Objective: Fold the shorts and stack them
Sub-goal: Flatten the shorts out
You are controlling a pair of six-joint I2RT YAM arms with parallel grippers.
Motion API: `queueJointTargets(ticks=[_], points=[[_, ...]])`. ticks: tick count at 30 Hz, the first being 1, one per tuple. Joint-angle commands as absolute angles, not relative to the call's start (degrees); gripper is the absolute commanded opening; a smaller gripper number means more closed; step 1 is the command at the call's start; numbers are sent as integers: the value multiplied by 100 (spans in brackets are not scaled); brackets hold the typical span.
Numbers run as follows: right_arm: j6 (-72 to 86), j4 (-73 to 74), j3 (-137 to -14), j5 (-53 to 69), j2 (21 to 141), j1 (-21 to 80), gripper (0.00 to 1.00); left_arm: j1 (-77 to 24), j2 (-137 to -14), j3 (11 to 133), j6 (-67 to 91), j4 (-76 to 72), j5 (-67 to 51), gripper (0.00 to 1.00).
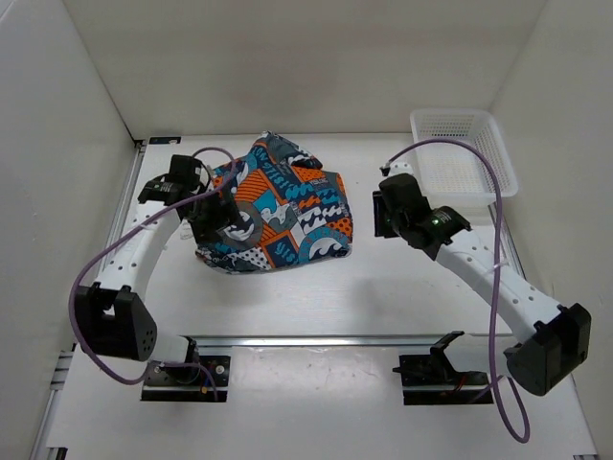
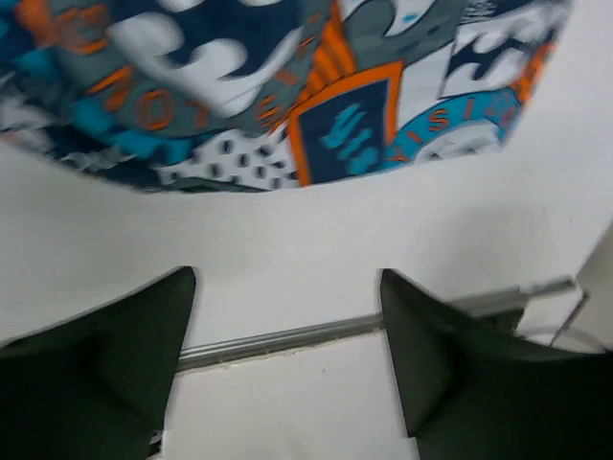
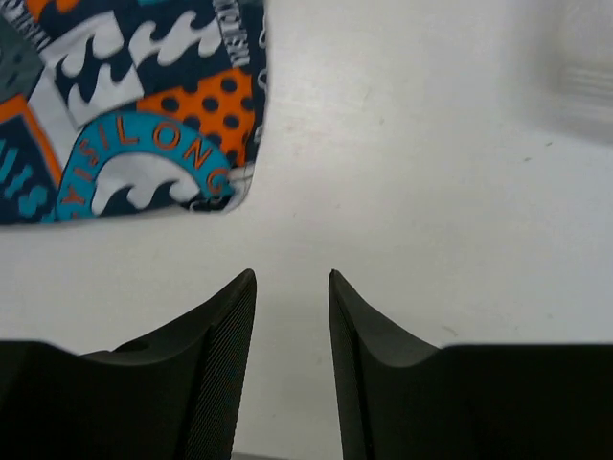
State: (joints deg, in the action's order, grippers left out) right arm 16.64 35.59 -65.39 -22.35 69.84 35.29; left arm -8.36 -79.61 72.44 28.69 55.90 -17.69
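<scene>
The patchwork shorts (image 1: 280,206), printed in blue, teal, orange, white and black, lie loosely spread and rumpled on the white table, left of centre. My left gripper (image 1: 218,218) hovers at the shorts' left edge, open and empty; its wrist view shows the shorts (image 2: 287,86) above the spread fingers (image 2: 115,355). My right gripper (image 1: 381,213) hangs just right of the shorts, open with a narrow gap and empty; the shorts' corner (image 3: 134,115) shows at the upper left of its view.
A white plastic mesh basket (image 1: 464,149) stands at the back right corner. White walls close in the table on the left, back and right. A metal rail (image 1: 316,340) crosses the near part of the table.
</scene>
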Motion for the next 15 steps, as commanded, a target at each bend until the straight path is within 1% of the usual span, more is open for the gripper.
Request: queueJointTargets(ticks=[1,3,4,5,6,7,8,9,11,12,15], points=[[2354,3682,-6584,-1618,6907,3604,42,-607,-7445,7461,2654,5870,-836,75],[2802,3823,-6522,-1154,7056,3656,43,-449,-7269,7384,2776,6081,-442,44],[2986,3823,-6521,-882,7110,3656,45,-396,-7216,7313,2873,6160,-344,31],[3345,3823,-6339,-322,7110,3717,50,-265,-7111,7199,2978,6231,-282,14],[3557,3762,-6241,-134,7189,3718,57,-194,-7058,6876,3214,6284,-281,10],[3786,3710,-6005,42,7189,3805,70,-141,-6988,6647,3321,6232,-412,10],[4145,3404,-5838,253,7189,3806,76,-141,-6848,6392,3427,6118,-535,14],[4314,3201,-5679,464,7189,3806,81,-80,-6794,5850,3680,5813,-806,22],[4682,2719,-5337,799,7189,3806,86,-79,-6794,5329,3892,5425,-1123,40],[4737,2638,-5335,852,7189,3806,86,-27,-6951,4978,3972,5084,-1395,58],[4650,2637,-5388,853,7338,3806,86,-26,-7450,4799,4043,4738,-1354,61]])
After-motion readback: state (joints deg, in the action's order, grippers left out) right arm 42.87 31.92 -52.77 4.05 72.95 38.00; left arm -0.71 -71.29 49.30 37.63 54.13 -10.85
